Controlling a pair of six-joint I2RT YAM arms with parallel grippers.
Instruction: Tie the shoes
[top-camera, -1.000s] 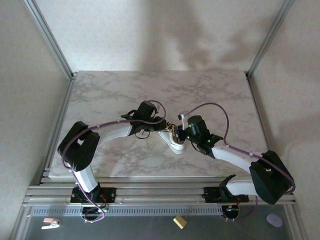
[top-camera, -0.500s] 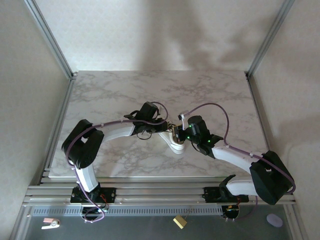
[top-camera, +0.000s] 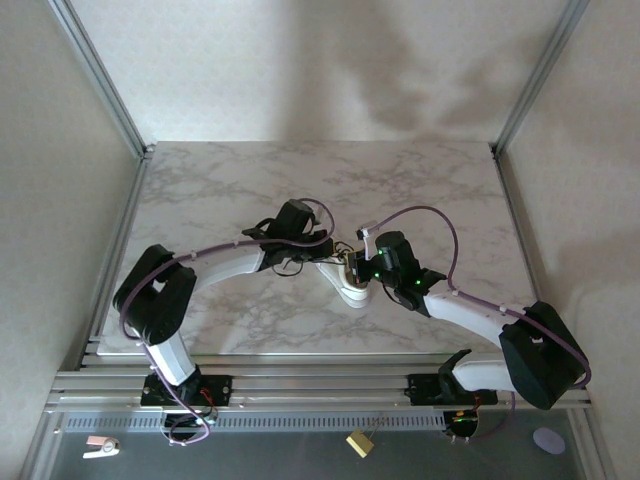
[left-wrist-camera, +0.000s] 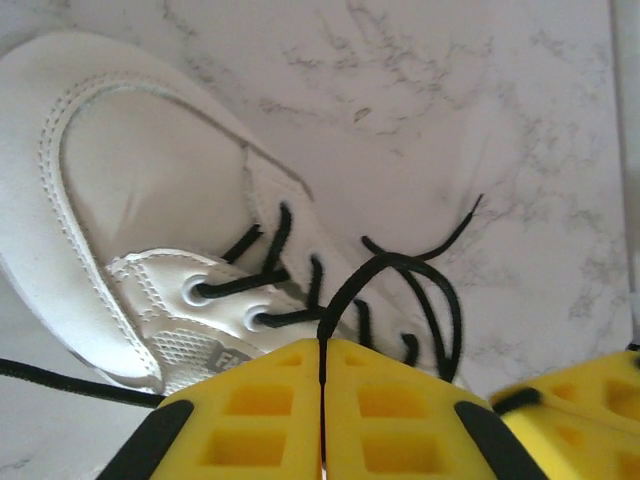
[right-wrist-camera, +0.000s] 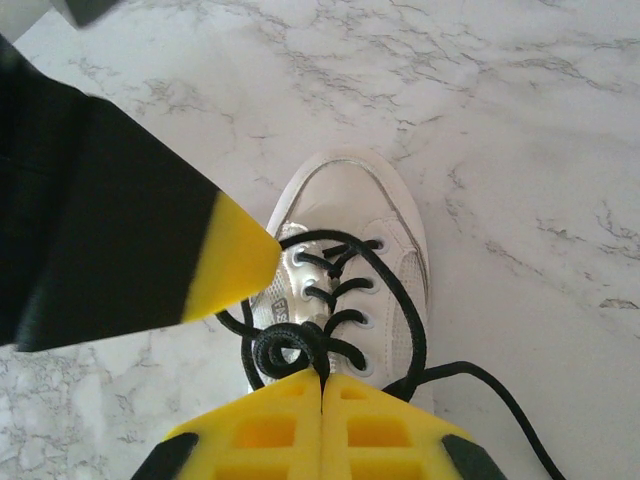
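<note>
The shoe sits mid-frame, and we see the left gripper and the right gripper each pinched fully closed on its laces.

White sneaker, black laces, grey-veined marble table.

Sneaker near end behind the jaws, lace tail off-frame

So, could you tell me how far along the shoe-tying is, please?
Done: the thin black laces are threaded through the eyelets of the small white low-top sneaker. In hand: the left claw and right claw each pinch a lace strand. Remaining: no finished bow shows.
</note>
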